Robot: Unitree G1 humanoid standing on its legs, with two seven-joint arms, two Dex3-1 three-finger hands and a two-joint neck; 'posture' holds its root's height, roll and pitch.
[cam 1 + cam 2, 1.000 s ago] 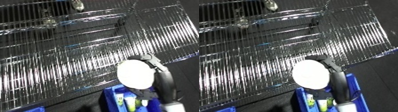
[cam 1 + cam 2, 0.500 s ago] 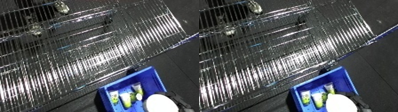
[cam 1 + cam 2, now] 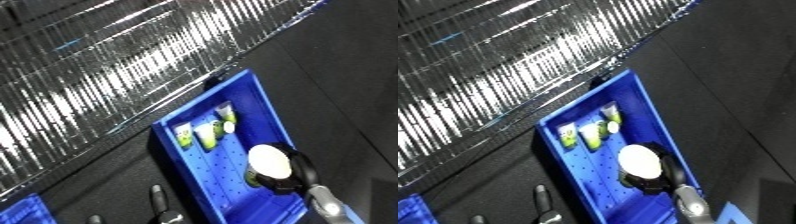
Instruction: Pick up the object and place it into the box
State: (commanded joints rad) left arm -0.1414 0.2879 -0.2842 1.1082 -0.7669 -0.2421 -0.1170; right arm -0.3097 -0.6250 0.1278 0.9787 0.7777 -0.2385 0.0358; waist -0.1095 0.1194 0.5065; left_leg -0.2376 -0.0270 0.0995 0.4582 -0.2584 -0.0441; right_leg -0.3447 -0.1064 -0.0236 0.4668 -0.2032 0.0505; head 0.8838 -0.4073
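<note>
Your right hand (image 3: pixel 289 175) grasping a green cup with a white top over the blue plastic bin (image 3: pixel 266 107) at lower centre, small green-and-white tubes (image 3: pixel 206 132) inside, shiny wire rack (image 3: pixel 107 65) upper left

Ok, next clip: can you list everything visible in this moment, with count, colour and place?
Bin: one, blue, lower centre on the dark floor.
Tubes: a few, white and green, lying in the bin's upper part; exact count unclear.
Cup: one, green with a white top, over the bin's lower part, in the right hand.
Wire rack: one, silver, across the upper left.
Second blue item: one, lower left corner, only partly in view.
Right hand: one, black, curled around the cup; silver forearm at the lower right.
</note>
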